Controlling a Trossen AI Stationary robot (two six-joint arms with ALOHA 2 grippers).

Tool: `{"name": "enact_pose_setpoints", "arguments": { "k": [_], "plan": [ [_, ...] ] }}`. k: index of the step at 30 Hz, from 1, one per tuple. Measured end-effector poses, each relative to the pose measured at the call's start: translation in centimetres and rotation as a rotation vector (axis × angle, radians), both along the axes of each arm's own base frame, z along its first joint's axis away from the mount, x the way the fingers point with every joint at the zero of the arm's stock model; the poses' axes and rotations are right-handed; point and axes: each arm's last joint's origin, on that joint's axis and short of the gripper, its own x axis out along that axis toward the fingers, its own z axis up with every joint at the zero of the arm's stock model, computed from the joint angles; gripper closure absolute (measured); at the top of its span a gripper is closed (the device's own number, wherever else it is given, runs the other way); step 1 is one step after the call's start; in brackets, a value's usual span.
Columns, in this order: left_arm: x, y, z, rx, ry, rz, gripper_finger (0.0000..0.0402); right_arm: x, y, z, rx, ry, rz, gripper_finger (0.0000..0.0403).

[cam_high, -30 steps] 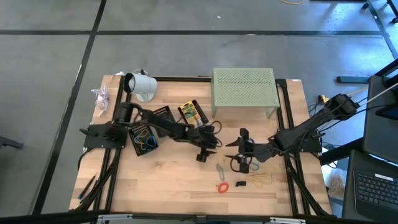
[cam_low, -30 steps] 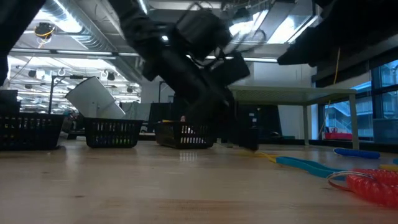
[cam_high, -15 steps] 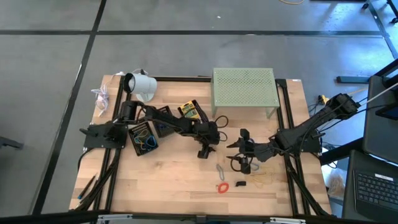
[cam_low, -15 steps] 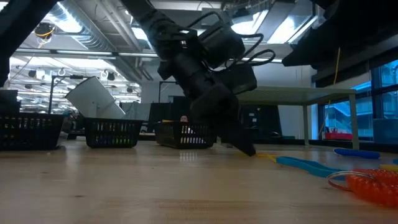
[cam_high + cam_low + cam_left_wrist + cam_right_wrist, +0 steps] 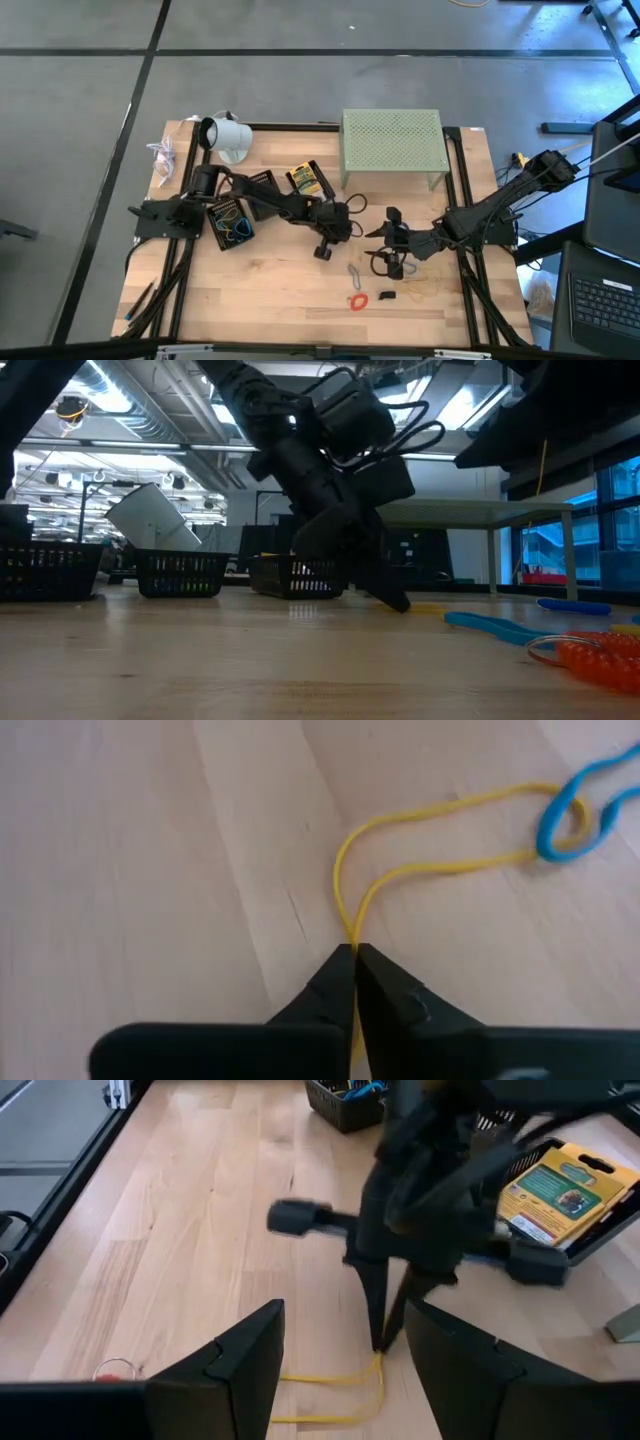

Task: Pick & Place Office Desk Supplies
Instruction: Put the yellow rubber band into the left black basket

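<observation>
1. The left gripper (image 5: 354, 952) points down at the middle of the wooden table (image 5: 280, 290). Its two dark fingers are clenched together on a thin yellow rubber band (image 5: 420, 830), pinching one end of the loop against the table top.
2. The yellow rubber band lies flat on the wood, and its far end passes through a small blue rubber band (image 5: 575, 815).
3. The right gripper (image 5: 335, 1350) hovers close by, to the right of the left one in the high view, with its fingers spread apart and nothing between them.
4. A small black mesh basket (image 5: 231, 222) near the left arm's base holds blue and tan bands.
5. A second black mesh basket (image 5: 262, 186) stands just beside it; its contents cannot be made out.
6. A third black mesh basket (image 5: 590, 1230) holds a yellow printed packet (image 5: 309, 181), which lies tilted in it.
7. A red coiled key ring band (image 5: 357, 300), a small black binder clip (image 5: 387, 295) and a tan rubber band (image 5: 420, 287) lie loose on the table near its front edge.
8. A pale green perforated stand (image 5: 392, 142) sits at the back of the table, and a white cup-like object (image 5: 226, 136) lies on its side at the back left.
</observation>
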Motion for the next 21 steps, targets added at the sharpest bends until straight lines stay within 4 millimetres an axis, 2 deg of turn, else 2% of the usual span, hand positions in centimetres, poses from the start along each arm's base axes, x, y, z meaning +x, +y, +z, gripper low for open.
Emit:
{"name": "enact_pose_setpoints", "arguments": {
  "k": [3,12,21],
  "plan": [
    [-0.4,-0.5,1.2,0.012,0.000,0.045,0.0400,0.0,0.0,0.0,-0.003,0.004,0.000,0.0192],
    [-2.7,-3.4,8.4,0.164,-0.108,0.152,0.0401,-0.1,0.0,-0.1,-0.011,0.010,-0.001,0.0192],
    [-6.0,-5.6,15.7,0.299,-0.331,0.337,0.0400,-0.1,0.0,-0.1,-0.015,0.010,0.001,0.0192]
  ]
}}
